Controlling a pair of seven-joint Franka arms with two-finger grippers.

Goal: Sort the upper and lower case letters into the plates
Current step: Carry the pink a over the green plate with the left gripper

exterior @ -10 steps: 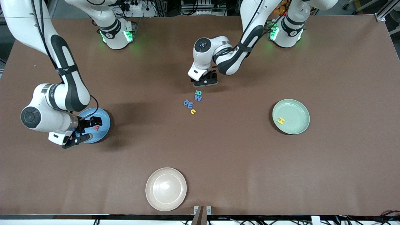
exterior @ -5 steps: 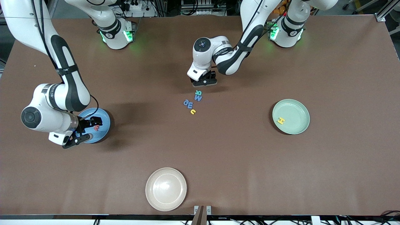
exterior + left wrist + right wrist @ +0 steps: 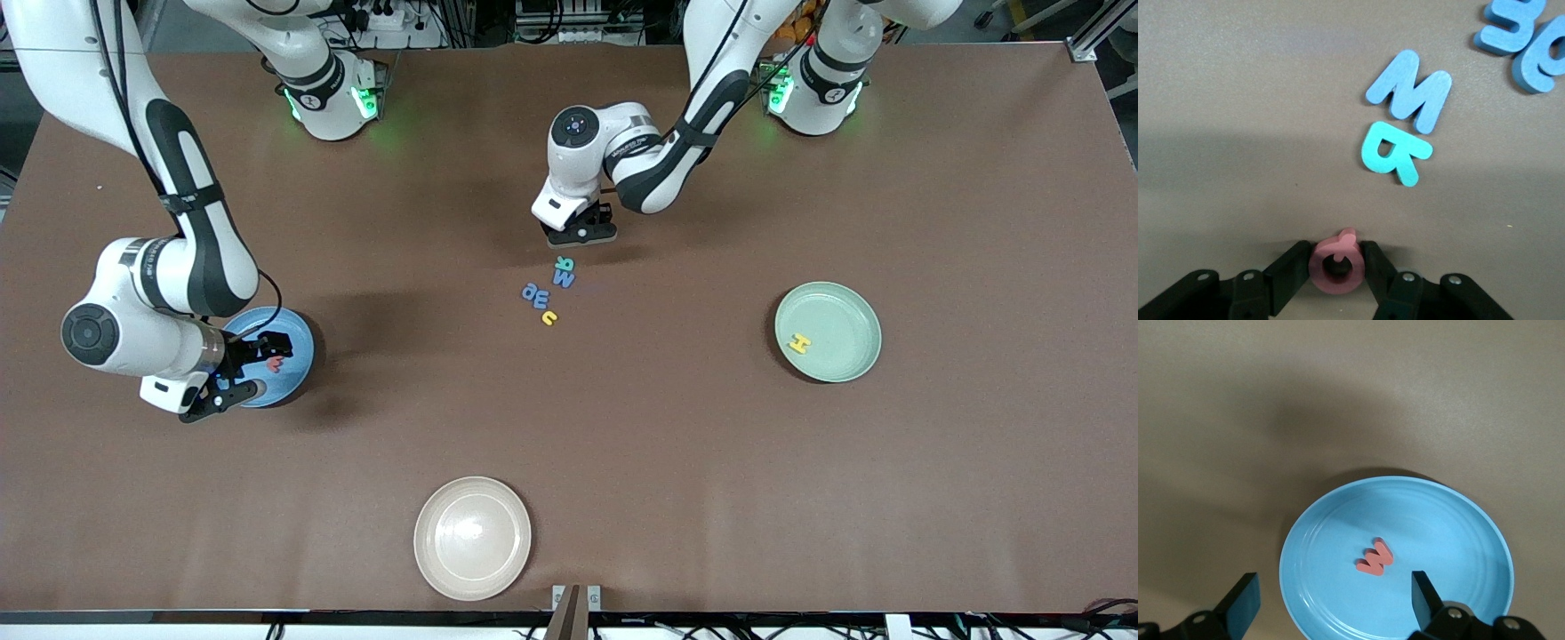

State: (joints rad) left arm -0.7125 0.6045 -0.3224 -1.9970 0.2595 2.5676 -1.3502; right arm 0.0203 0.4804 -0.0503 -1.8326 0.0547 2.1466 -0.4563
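My left gripper [image 3: 582, 233] is shut on a pink round letter [image 3: 1337, 263], over the table beside the letter cluster. The cluster holds a teal R [image 3: 564, 263] [image 3: 1391, 152], a blue M [image 3: 564, 278] [image 3: 1410, 90], two blue letters [image 3: 535, 294] [image 3: 1521, 40] and a yellow c [image 3: 549, 317]. My right gripper [image 3: 242, 369] [image 3: 1331, 600] is open over the blue plate [image 3: 298, 342] [image 3: 1431, 520], where a red w [image 3: 276, 363] [image 3: 1374, 557] lies. The mint green plate [image 3: 849, 307] holds a yellow H [image 3: 800, 343].
A cream-beige plate [image 3: 472, 537] sits near the table's edge closest to the front camera. Brown table surface lies open between the plates.
My left gripper has stayed low beside the letter cluster with the pink letter in it. My right arm has barely moved.
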